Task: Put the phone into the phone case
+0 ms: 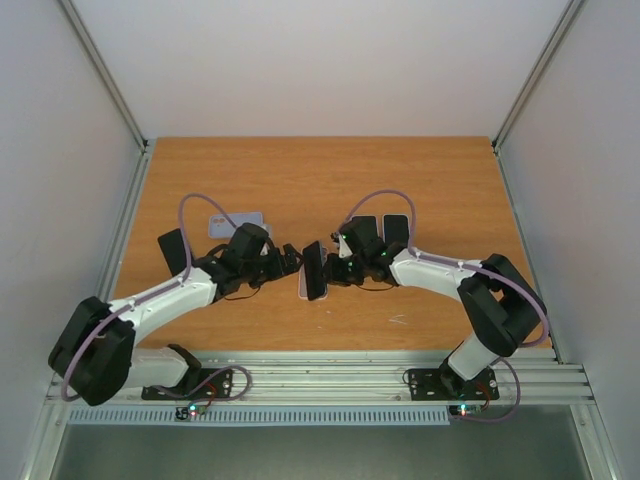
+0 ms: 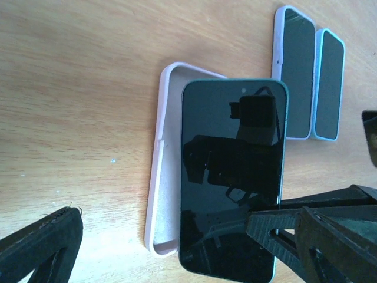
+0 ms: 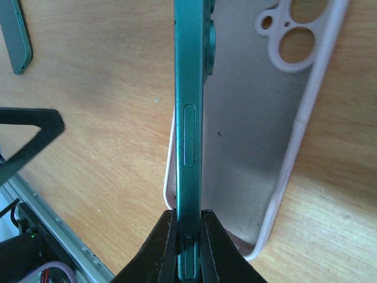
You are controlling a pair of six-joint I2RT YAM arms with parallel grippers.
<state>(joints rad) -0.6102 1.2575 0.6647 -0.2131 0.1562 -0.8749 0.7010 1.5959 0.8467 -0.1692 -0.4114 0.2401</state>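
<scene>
Dark phone (image 2: 232, 177) — over pale phone case (image 2: 166, 147)

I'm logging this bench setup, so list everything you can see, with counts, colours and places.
phone: one, teal green with a dark screen, mid-table, tilted up over the case
phone case: one, pale lilac, open side up, under the phone
lilac-cased phone: one, lying flat, farther back on the table
blue-cased phone: one, light blue, beside the lilac-cased one
flat slab: one, pale bluish, behind the left arm; phone or case unclear
table: one, wood brown
left gripper: one, black, open, beside the phone
right gripper: one, black, shut on the phone's edge
</scene>
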